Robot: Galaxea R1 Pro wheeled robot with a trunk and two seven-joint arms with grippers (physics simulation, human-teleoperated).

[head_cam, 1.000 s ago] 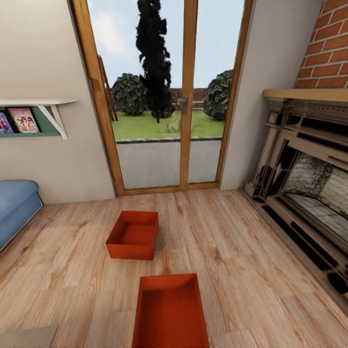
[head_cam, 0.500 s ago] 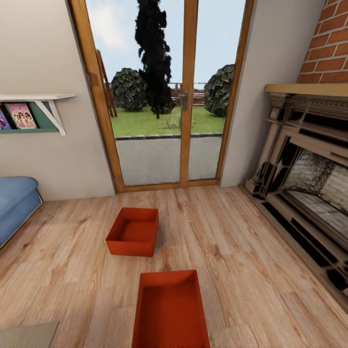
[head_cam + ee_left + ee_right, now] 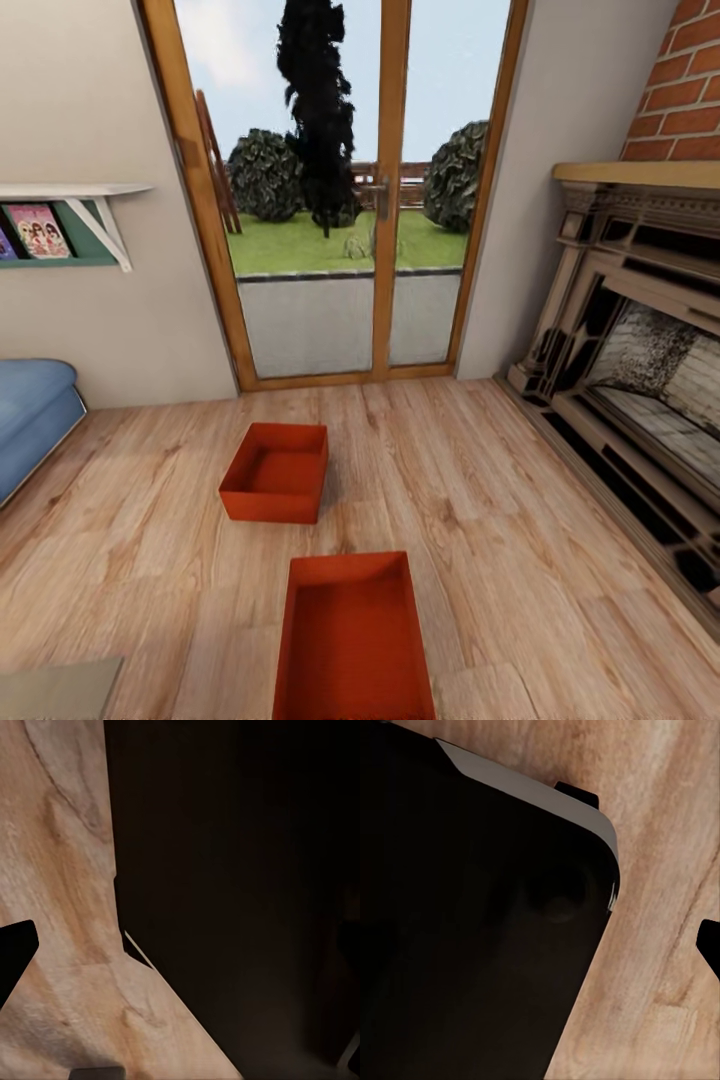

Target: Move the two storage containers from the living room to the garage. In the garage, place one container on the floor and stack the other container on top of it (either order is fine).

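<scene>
A blue sofa (image 3: 30, 420) edges in at the left under a wall shelf (image 3: 70, 215). On the wood-plank floor (image 3: 520, 520) before the glass doors (image 3: 345, 200) sit the two orange-red bins, apart: the farther container (image 3: 276, 472) and the nearer container (image 3: 352, 636). At the right stands a brick fireplace (image 3: 640, 350); I can't tell how either gripper is set.
</scene>
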